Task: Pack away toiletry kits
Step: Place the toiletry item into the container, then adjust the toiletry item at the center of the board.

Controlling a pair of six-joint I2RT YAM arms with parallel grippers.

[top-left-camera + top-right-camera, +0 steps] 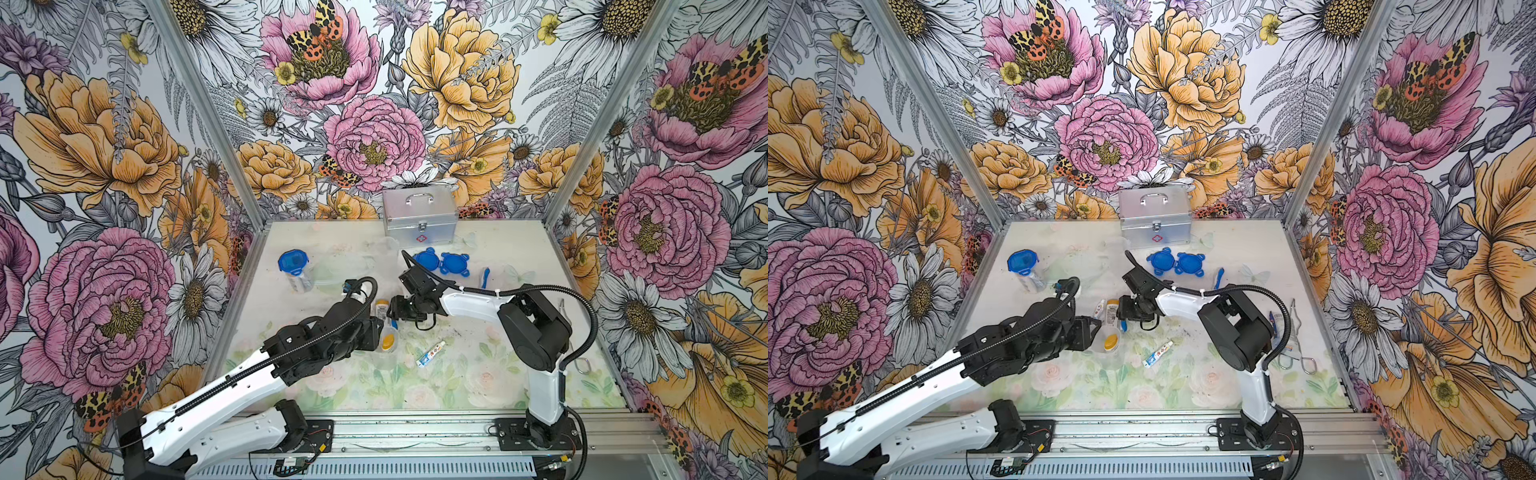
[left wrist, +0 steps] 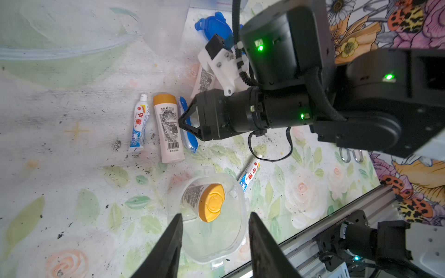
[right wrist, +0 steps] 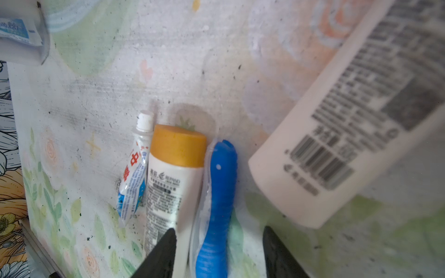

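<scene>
Nearest the rail, a clear cup [image 2: 237, 243] stands on the flowered table [image 2: 72, 168]. A white bottle [image 2: 207, 202] leans inside it, its yellow-orange cap up. Just beside the cup lies a white-blue tube [image 2: 250, 174] with red print.

Farther in, three things lie side by side, close together. They are a second tube [image 2: 138, 125], a second bottle [image 2: 168, 130] with a barcode label, and a blue-white toothbrush [image 2: 191, 142] in a clear wrap.

Toward the back left stands a closed cup [image 1: 297, 272] with a blue clip lid. Two loose blue lids [image 1: 428, 259] touch each other near another toothbrush [image 1: 485, 277], in front of the metal case [image 1: 419, 214].

A third bottle [image 3: 349, 115] lies by the right wrist. It is blurred in the right wrist view and hidden under the arm in both top views. Clear shapes at the back [image 1: 386, 247] are too faint to count. Behind the right elbow, a further tube [image 1: 1273, 320] shows only in part.

The left gripper [image 2: 215, 213] is partly parted, with its fingers high above the table. Whether the fingers press the near cup cannot be told.

The right gripper [image 3: 218, 228] hangs low over the row with its fingers spread. The wrapped toothbrush lies between them with a gap on one side, and the other finger is over the second bottle. It grips nothing.
</scene>
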